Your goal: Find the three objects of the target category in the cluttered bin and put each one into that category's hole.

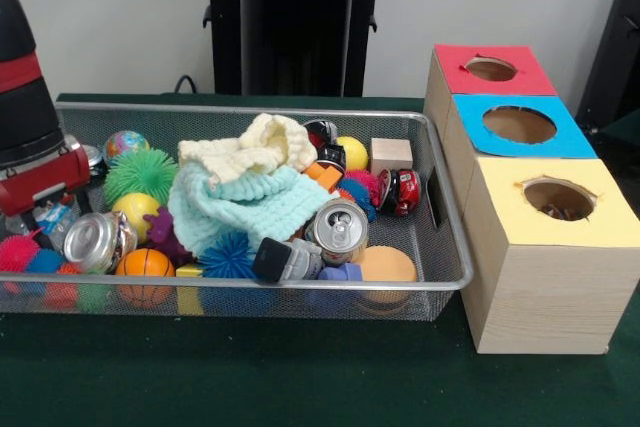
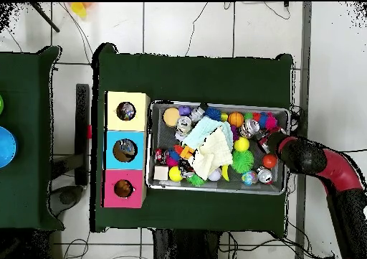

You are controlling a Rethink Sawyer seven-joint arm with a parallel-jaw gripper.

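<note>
While my arm (image 1: 30, 117) comes in over one end of the bin (image 1: 440, 282), bent at the elbow in the overhead view and angled down so its red and black wrist sits among the clutter there, I cannot tell whether my gripper (image 2: 267, 140) is open or shut, since the toys hide its tip. Nearest the front rim lie an orange ball (image 1: 146, 265), a silver can (image 1: 95, 240) and a second can (image 1: 341, 230) standing on end. Behind them a mint cloth (image 1: 245, 205) and a cream cloth (image 1: 250, 152) are heaped in the middle. Beside the bin's other end stand the three boxes: yellow (image 1: 555, 202) nearest, then blue (image 1: 520, 127), then red (image 1: 492, 69), each with a round hole on top.
</note>
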